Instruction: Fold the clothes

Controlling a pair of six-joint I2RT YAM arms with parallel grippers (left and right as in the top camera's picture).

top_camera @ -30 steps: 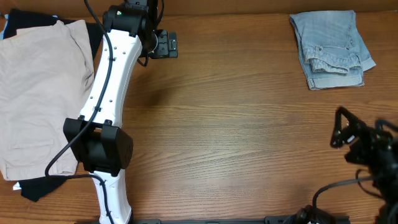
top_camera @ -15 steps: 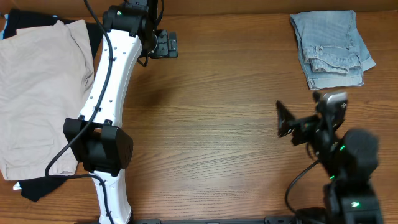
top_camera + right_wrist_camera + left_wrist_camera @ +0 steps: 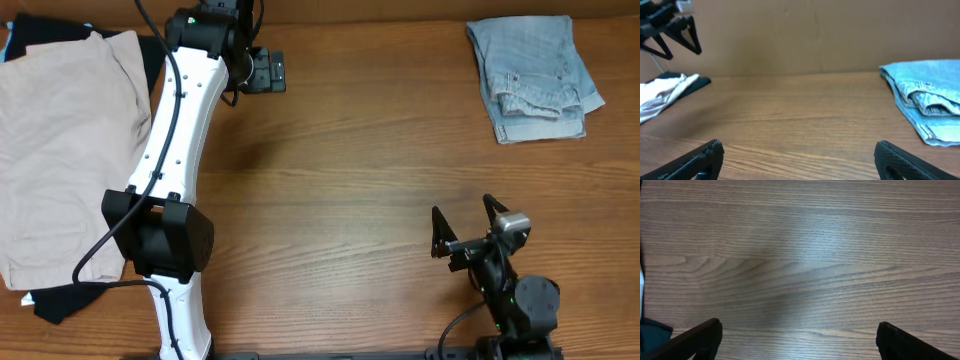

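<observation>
The light blue denim shorts (image 3: 535,80) lie folded at the table's far right corner; they also show at the right of the right wrist view (image 3: 925,100). My right gripper (image 3: 463,235) is open and empty near the front right of the table, well in front of the shorts; its fingers (image 3: 800,160) are spread over bare wood. My left gripper (image 3: 265,72) is at the far left-centre, open and empty over bare wood (image 3: 799,340). It is far from the denim shorts.
Beige khaki shorts (image 3: 60,150) lie spread at the left over a black garment (image 3: 55,300). The left arm's white link (image 3: 175,150) runs along their right edge. A brown back wall (image 3: 815,35) stands behind the table.
My right arm has swung from the right edge leftward and back toward the table's front, its gripper open throughout. The left arm and the clothes have not moved.
</observation>
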